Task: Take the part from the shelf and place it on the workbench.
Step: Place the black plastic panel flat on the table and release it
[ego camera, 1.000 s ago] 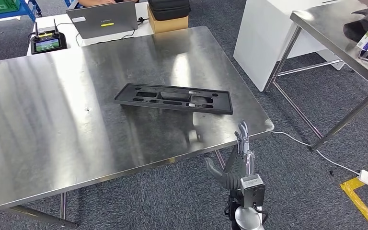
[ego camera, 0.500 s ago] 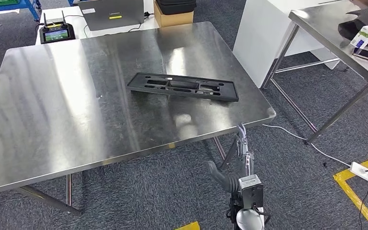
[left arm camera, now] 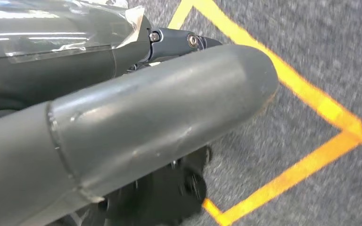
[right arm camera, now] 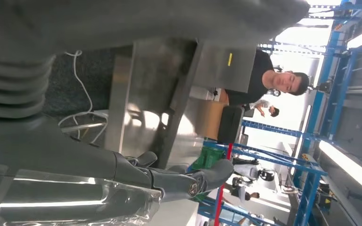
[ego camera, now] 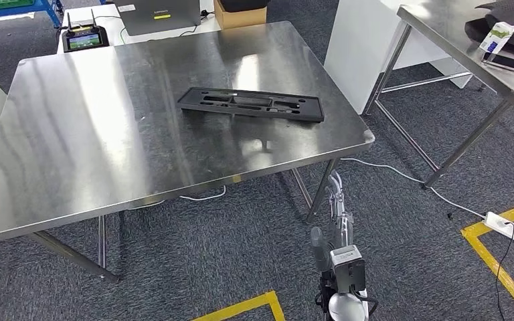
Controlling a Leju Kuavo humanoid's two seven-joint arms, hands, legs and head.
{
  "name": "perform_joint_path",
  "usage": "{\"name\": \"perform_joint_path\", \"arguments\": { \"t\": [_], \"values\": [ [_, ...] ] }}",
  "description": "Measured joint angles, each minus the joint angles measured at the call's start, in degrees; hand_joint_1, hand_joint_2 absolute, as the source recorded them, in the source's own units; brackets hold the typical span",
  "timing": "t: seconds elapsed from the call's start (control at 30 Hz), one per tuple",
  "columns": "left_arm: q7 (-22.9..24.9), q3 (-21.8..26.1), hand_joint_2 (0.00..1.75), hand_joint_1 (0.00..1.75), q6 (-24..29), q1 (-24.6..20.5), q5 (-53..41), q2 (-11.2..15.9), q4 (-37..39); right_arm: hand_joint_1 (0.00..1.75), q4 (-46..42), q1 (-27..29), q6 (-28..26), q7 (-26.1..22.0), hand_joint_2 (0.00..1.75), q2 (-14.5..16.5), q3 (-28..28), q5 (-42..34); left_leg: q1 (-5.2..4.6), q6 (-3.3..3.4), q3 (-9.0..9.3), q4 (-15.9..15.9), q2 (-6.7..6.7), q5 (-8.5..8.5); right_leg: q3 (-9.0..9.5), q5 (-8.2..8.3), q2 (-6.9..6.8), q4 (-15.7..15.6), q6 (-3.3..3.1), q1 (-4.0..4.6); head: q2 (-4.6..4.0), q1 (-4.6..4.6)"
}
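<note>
The big shiny metal surface (ego camera: 107, 134) takes up most of the head view. A long, flat black part (ego camera: 251, 104) lies flat on it, toward the right side and well in from the near edge. Nothing is touching the part.

So the main job looks done: the part is on the surface, and no hand holds it. I think the robot is now backing away from the surface, its arms already clear.

The right hand (ego camera: 334, 214) is held up and points forward, just off the near right corner of the surface, over the grey carpet. Its fingers (ego camera: 336, 190) are straight and apart, and they hold nothing.

The left hand (left arm camera: 122, 127) is seen up close from its wrist camera, hanging over carpet with yellow tape lines (left arm camera: 311, 136). I cannot tell if its fingers are spread or curled.

Far off sit a laptop (ego camera: 160, 15) and a small remote with a screen (ego camera: 83, 39).
</note>
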Motion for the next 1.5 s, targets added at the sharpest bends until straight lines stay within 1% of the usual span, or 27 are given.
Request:
{"name": "perform_joint_path", "arguments": {
  "t": [0.07,0.1,0.17,0.2,0.27,0.33,0.37,0.43,0.5,0.57,0.63,0.7,0.77,0.83,0.87,0.9,0.93,1.0,1.07,1.1,1.17,1.23,1.3,1.37,1.4,1.43,1.5],
  "values": [
    [0.14,0.00,0.00,0.00,0.19,-0.06,0.00,-0.01,-0.02,0.00,-0.02,-0.10,0.11,0.03,0.00,0.11,-0.04,0.17,-0.03,0.05,3.22,-5.34,-0.35,-0.68,-1.41,0.52,0.03,1.29,0.83,0.09,0.00,-0.04],
    [0.19,0.00,0.00,0.00,0.27,-0.07,0.00,-0.02,-0.02,0.00,-0.02,-0.17,0.17,0.04,0.00,0.15,-0.06,0.29,-0.34,0.58,3.40,-6.14,-0.52,-1.32,-1.73,0.92,0.05,1.48,1.39,0.33,0.00,-0.05],
    [0.26,0.00,0.00,0.00,0.36,-0.06,0.00,-0.02,-0.03,0.00,-0.01,-0.26,0.25,0.05,0.00,0.16,-0.09,0.46,-0.75,2.35,2.47,-6.24,-0.41,-0.63,-2.01,1.78,0.08,1.32,2.60,0.48,0.00,0.14],
    [0.28,0.00,0.00,0.00,0.37,-0.11,0.01,-0.07,-0.03,0.00,0.01,-0.28,0.28,0.05,0.00,0.14,-0.10,0.48,-0.95,3.30,1.89,-6.35,-0.27,0.00,-2.44,1.44,0.12,1.63,2.84,0.41,0.00,0.09],
    [0.34,0.00,0.00,0.00,0.38,-0.18,0.14,-0.11,-0.04,0.00,0.07,-0.36,0.37,0.05,0.00,0.10,-0.11,0.49,-1.10,4.86,0.26,-6.63,0.09,1.42,-4.11,-2.29,0.22,5.30,2.23,0.19,0.00,0.24],
    [0.45,0.01,0.00,0.00,0.38,-0.19,0.32,-0.08,-0.05,0.00,0.21,-0.52,0.50,0.04,0.00,0.08,-0.11,0.49,-1.42,5.41,-1.57,-6.60,0.28,2.81,-5.94,-7.67,0.31,12.49,1.50,0.29,0.00,0.44],
    [0.51,0.02,0.00,0.00,0.39,-0.18,0.38,-0.08,-0.05,0.00,0.32,-0.60,0.58,0.04,0.00,0.05,-0.11,0.49,-1.64,5.45,-2.55,-6.57,0.34,3.58,-6.22,-9.01,0.35,15.75,1.61,0.39,0.00,0.45],
    [0.57,0.04,0.00,0.00,0.48,-0.19,0.46,-0.14,-0.05,0.00,0.55,-0.73,0.82,0.03,0.00,0.05,-0.08,0.48,-2.13,5.51,-4.32,-6.49,0.43,5.13,-4.40,-8.16,0.41,17.74,2.36,0.79,0.00,0.47],
    [0.57,0.06,0.00,0.00,0.77,-0.22,0.57,-0.26,-0.05,0.00,0.69,-1.18,1.05,0.04,0.00,0.11,0.02,0.50,-2.57,5.44,-5.80,-6.44,0.42,6.63,1.20,-6.34,0.44,12.04,2.23,1.34,0.00,0.47],
    [0.56,0.08,0.00,0.00,1.10,-0.24,0.70,-0.44,-0.05,0.00,0.76,-1.85,1.21,0.07,0.00,0.24,0.15,0.56,-2.85,5.07,-6.66,-6.51,0.41,7.97,7.33,-7.35,0.47,3.17,0.95,2.05,0.00,0.42],
    [0.55,0.12,0.00,0.00,1.33,-0.21,0.89,-0.54,-0.05,0.00,0.87,-2.26,1.37,0.09,0.00,0.37,0.20,0.67,-2.79,4.49,-6.81,-6.86,0.45,9.16,9.33,-8.33,0.53,-1.01,0.08,2.60,0.00,0.41],
    [0.55,0.19,0.00,0.00,1.50,-0.12,1.05,-0.54,-0.04,0.00,1.08,-2.40,1.50,0.13,0.00,0.51,0.26,0.74,-2.59,3.86,-7.24,-6.91,0.30,9.40,8.40,-7.20,0.46,-1.35,-0.51,2.01,0.00,0.41],
    [0.55,0.28,0.00,0.00,1.66,-0.01,1.16,-0.55,-0.04,0.00,1.25,-2.44,1.58,0.17,0.00,0.80,0.42,0.78,-2.31,3.19,-8.43,-4.09,0.08,5.47,7.17,-5.69,0.24,-1.57,-1.58,1.28,0.00,0.23],
    [0.55,0.40,0.00,0.00,1.76,0.05,1.26,-0.56,-0.03,0.00,1.37,-2.40,1.61,0.19,0.00,1.07,0.57,0.81,-1.90,2.48,-9.92,2.71,0.03,-0.63,5.83,-4.37,0.08,-1.50,-2.14,1.31,0.00,0.07],
    [0.54,0.47,0.00,0.00,1.78,0.07,1.31,-0.56,-0.04,0.00,1.44,-2.35,1.61,0.19,0.00,1.13,0.61,0.83,-1.71,2.13,-10.39,6.20,0.03,-2.22,5.18,-3.77,0.01,-1.41,-2.01,1.33,0.00,0.04],
    [0.54,0.53,0.00,0.00,1.78,0.07,1.33,-0.55,-0.04,0.00,1.51,-2.24,1.61,0.20,0.00,1.17,0.63,0.85,-1.48,1.79,-10.28,8.54,0.04,-2.40,4.51,-3.22,-0.05,-1.24,-1.80,1.30,0.00,0.04],
    [0.52,0.57,0.00,0.00,1.78,0.07,1.34,-0.52,-0.05,0.00,1.57,-2.09,1.61,0.20,0.00,1.19,0.66,0.86,-1.20,1.49,-9.32,9.04,0.06,-1.39,3.79,-2.77,-0.11,-0.97,-1.52,1.21,0.00,0.04],
    [0.48,0.59,0.00,0.00,1.78,0.05,1.33,-0.46,-0.05,0.00,1.61,-1.78,1.60,0.21,0.00,1.20,0.69,0.90,-0.56,0.88,-4.62,4.00,0.06,1.17,2.21,-2.22,-0.16,0.05,-0.94,0.96,0.00,0.04],
    [0.39,0.60,0.00,0.00,1.81,0.01,1.34,-0.49,-0.04,0.00,1.63,-1.68,1.55,0.20,0.00,1.20,0.74,0.91,-0.46,0.61,0.11,-2.93,-0.12,0.97,0.71,-1.87,-0.17,1.33,-0.35,1.04,0.00,0.01],
    [0.33,0.60,0.00,0.00,1.86,-0.01,1.35,-0.51,-0.03,0.00,1.63,-1.66,1.51,0.20,0.00,1.21,0.80,0.92,-0.57,0.73,1.11,-4.88,-0.23,0.35,0.23,-1.61,-0.17,1.74,0.05,1.20,0.00,0.04],
    [0.24,0.62,0.00,0.00,2.03,0.00,1.39,-0.53,-0.03,0.00,1.63,-1.58,1.45,0.19,0.00,1.21,0.92,0.93,-0.99,1.69,0.89,-5.64,-0.29,0.41,-0.29,-0.87,-0.15,1.85,1.16,1.48,0.00,0.14],
    [0.19,0.63,0.00,0.00,2.13,-0.03,1.42,-0.60,-0.04,0.00,1.71,-1.46,1.40,0.19,0.00,1.18,0.96,0.93,-1.21,3.29,0.05,-6.00,-0.04,1.44,-1.26,-1.63,-0.04,2.75,1.76,1.35,0.00,0.17],
    [0.17,0.63,0.00,0.00,2.14,-0.08,1.42,-0.64,-0.05,0.00,1.82,-1.41,1.37,0.19,0.00,1.14,0.95,0.93,-1.24,4.76,-1.25,-6.24,0.19,2.67,-3.59,-5.59,0.13,7.79,1.32,1.10,0.00,0.31],
    [0.16,0.63,0.00,0.00,2.14,-0.09,1.42,-0.62,-0.04,0.00,1.96,-1.35,1.35,0.19,0.00,1.10,0.95,0.93,-1.33,5.27,-2.85,-6.21,0.30,3.84,-5.99,-9.67,0.24,15.43,1.13,1.10,0.00,0.45],
    [0.16,0.63,0.00,0.00,2.14,-0.08,1.42,-0.62,-0.04,0.00,2.04,-1.31,1.35,0.19,0.00,1.07,0.95,0.93,-1.38,5.27,-3.64,-6.19,0.36,4.44,-6.26,-10.36,0.29,17.92,1.42,1.11,0.00,0.44],
    [0.16,0.63,0.00,0.00,2.14,-0.08,1.42,-0.63,-0.03,0.00,2.11,-1.27,1.34,0.19,0.00,1.04,0.95,0.93,-1.43,5.22,-4.39,-6.17,0.39,5.02,-5.49,-10.01,0.32,18.41,1.87,1.12,0.00,0.44],
    [0.16,0.63,0.00,0.00,2.15,-0.09,1.42,-0.64,-0.03,0.00,2.20,-1.28,1.34,0.19,0.00,1.01,0.96,0.93,-1.49,4.98,-5.68,-6.15,0.38,6.16,-0.74,-7.66,0.36,13.26,2.64,1.17,0.00,0.44]
  ]
}}
